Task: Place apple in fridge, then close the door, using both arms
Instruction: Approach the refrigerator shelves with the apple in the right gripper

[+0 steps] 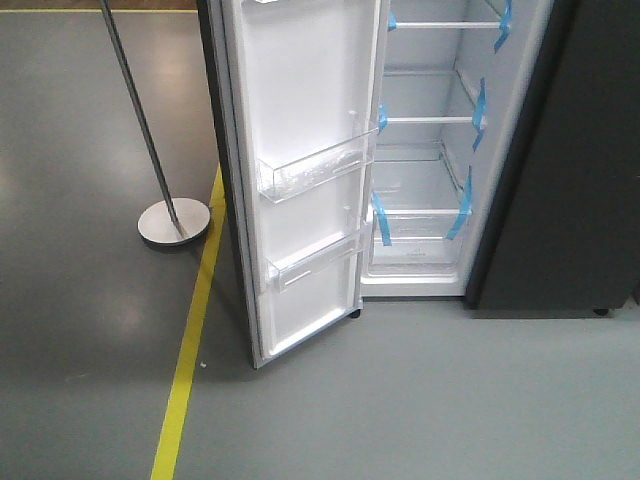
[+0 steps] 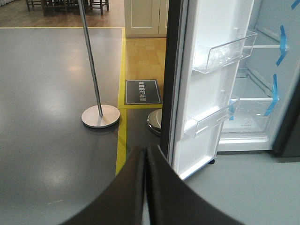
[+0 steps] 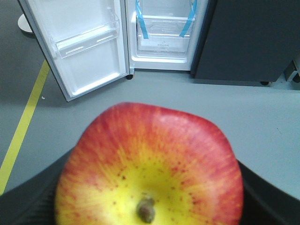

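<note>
The apple [image 3: 150,164], red with a yellow stem end, fills the lower half of the right wrist view. My right gripper [image 3: 149,199] is shut on it, with a black finger [image 3: 30,204] showing on either side. The fridge [image 1: 430,150] stands open ahead, its white inside showing glass shelves, a clear drawer and blue tape strips. Its door [image 1: 300,100] is swung wide to the left, with two clear bins on its white inner face. My left gripper [image 2: 145,157] is shut and empty, well above the floor and back from the door. Neither arm appears in the front view.
A metal pole on a round base [image 1: 175,220] stands left of the door, and a second round base [image 2: 154,123] sits behind the door. A yellow floor line [image 1: 190,350] runs past them. A dark grey panel [image 1: 570,200] flanks the fridge opening on the right.
</note>
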Tool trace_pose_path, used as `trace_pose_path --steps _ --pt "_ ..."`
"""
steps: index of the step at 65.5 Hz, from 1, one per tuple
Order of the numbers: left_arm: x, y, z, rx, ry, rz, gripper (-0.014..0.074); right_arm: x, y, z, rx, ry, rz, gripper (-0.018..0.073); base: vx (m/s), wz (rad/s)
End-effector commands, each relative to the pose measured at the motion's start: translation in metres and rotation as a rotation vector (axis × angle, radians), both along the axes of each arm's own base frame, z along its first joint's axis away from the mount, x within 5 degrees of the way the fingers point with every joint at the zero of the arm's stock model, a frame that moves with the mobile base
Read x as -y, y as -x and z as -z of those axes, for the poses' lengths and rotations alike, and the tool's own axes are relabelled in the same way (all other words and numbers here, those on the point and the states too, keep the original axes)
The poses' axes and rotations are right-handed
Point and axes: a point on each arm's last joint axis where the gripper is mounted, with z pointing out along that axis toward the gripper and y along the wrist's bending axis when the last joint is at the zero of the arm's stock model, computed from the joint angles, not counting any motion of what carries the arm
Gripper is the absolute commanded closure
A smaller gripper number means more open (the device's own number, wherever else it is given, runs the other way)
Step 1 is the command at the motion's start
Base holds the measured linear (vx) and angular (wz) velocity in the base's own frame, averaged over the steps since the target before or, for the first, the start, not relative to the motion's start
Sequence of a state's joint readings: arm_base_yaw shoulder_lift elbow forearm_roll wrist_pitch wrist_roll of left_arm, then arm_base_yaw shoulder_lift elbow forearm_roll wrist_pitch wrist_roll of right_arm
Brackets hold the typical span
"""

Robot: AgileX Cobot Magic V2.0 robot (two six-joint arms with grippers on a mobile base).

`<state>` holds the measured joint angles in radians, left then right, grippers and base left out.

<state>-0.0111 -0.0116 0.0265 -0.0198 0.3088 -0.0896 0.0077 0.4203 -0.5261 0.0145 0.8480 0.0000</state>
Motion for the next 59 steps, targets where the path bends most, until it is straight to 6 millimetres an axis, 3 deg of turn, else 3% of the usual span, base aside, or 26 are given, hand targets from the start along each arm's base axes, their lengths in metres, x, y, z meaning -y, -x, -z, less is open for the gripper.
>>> trace_pose_path --steps 1,59 --pt "0.0001 -0.0009 0.0000 0.059 0.010 0.000 0.0602 0.0006 -0.0040 -0.0133 0.088 0.005 0.005 0.0461 0.10 0.00" --pt "0.0001 -0.0009 0.0000 0.059 0.010 0.000 0.0602 0.0006 -0.0040 -0.0133 0.088 0.005 0.005 0.0461 0.10 -0.01"
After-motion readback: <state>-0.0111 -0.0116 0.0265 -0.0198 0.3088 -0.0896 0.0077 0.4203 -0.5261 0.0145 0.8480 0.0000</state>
